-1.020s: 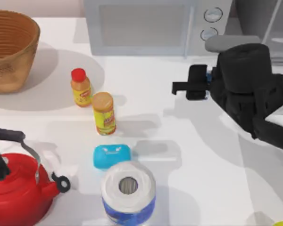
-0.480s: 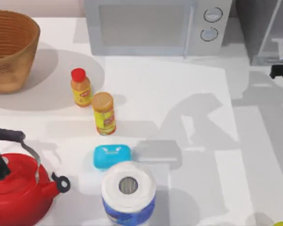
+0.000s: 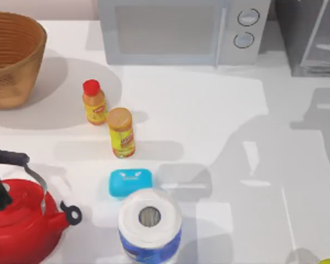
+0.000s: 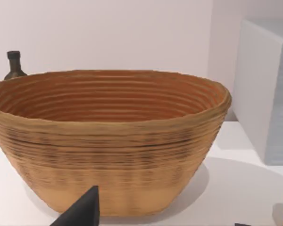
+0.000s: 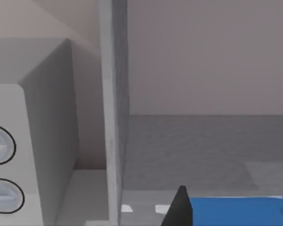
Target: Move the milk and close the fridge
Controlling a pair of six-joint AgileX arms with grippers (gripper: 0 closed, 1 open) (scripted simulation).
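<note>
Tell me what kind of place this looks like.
Most likely a kitchen counter, rendered in simulation. A white microwave stands at the back beside a grey fridge, and a red kettle, a wicker basket and two small bottles sit on the white table.

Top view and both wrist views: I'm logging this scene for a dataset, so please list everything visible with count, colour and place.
Microwave: one, white, back centre.
Fridge: one, dark grey, back right, partly in view.
Basket: one, tan wicker, back left.
Red-capped bottle: one, orange, left of centre.
Yellow jar: one, beside that bottle.
Turquoise box: one, front centre.
Paper roll: one, blue and white, front edge.
Kettle: one, red, front left.
Milk: one, blue top, at the right fingertip, facing the fridge interior.
Left fingertip: black, facing the basket.
Right fingertip: black.
</note>
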